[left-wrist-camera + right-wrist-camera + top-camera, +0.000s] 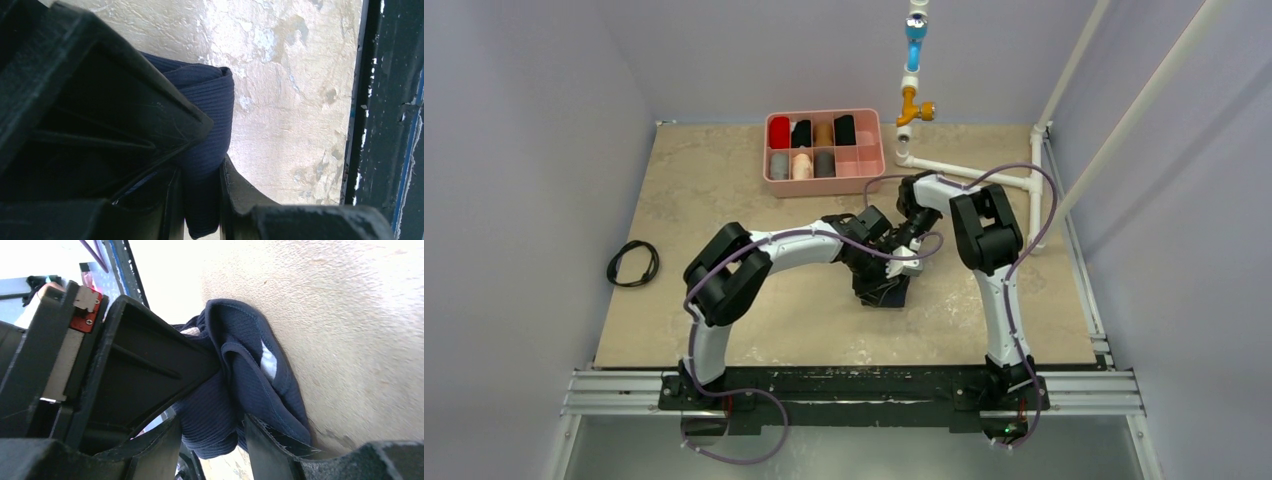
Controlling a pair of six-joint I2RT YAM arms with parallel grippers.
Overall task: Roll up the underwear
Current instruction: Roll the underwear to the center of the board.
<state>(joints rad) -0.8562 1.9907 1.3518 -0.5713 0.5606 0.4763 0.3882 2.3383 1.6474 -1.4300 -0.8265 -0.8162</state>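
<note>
The underwear (886,292) is a dark navy bundle lying on the table's middle, with both grippers on it. In the left wrist view its ribbed fabric (210,100) is folded over and runs down between my left gripper's (199,169) fingers, which are pinched shut on it. From above, the left gripper (874,277) points down onto the bundle. In the right wrist view the underwear (252,375) is bunched, with a pale patch showing. A fold hangs between the right gripper's (212,424) fingers, which stand apart and do not squeeze it. From above, the right gripper (903,266) sits just right of the left one.
A pink divided tray (824,189) holding several fabric rolls stands at the back of the table. A white pipe frame (984,176) lies at the back right, with a blue and orange fitting (914,60) above it. A black cable coil (633,263) lies at the left edge.
</note>
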